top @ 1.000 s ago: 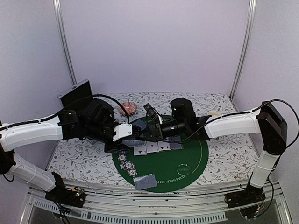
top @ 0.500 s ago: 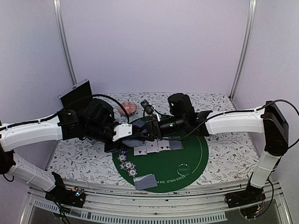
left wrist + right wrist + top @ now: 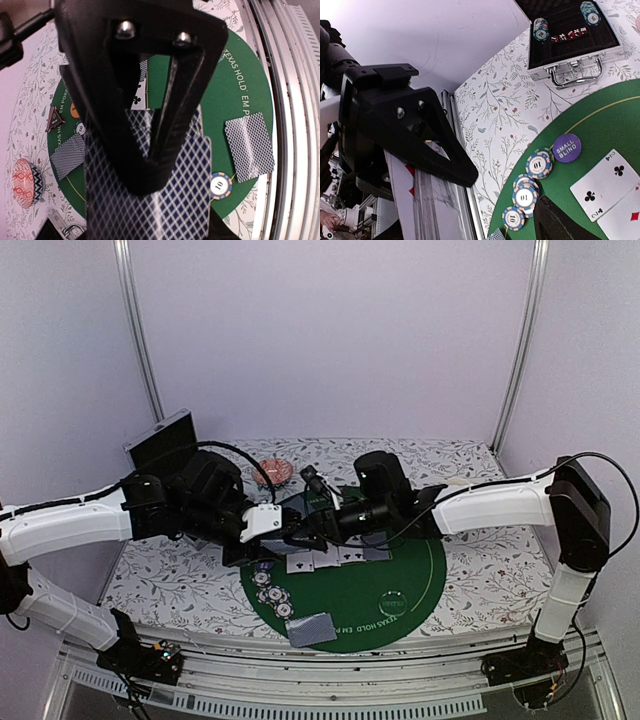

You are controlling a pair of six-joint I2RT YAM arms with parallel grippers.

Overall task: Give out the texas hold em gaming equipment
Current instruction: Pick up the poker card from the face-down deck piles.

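Deck (image 3: pixel 186 200): blue-lattice backs, lower centre of left wrist view, clamped flat in left gripper (image 3: pixel 145 185), above green mat (image 3: pixel 220 100).
Left grip: closed on Deck, one finger laid across top back, the other hidden beneath.
Right gripper (image 3: pixel 322 523): centre of top view, tip to tip with left gripper; well open. Pale strip with red marks at lower left of right wrist view, perhaps a card, unclear.
Handling: light, thin, slick-faced, springy; likely to fan or slip out under a slack grip, to crease under a hard pinch.
Hold: top card alone, by its free edge, slid sideways off the stack; stack itself pressed flat across both faces.
Dealt cards (image 3: pixel 335 556): face-up row at mat centre; face-down pair (image 3: pixel 312 628) at lower edge.
Chips (image 3: pixel 526 194): small, stiff, heavier than cards, stackable; rim pinch probably best.
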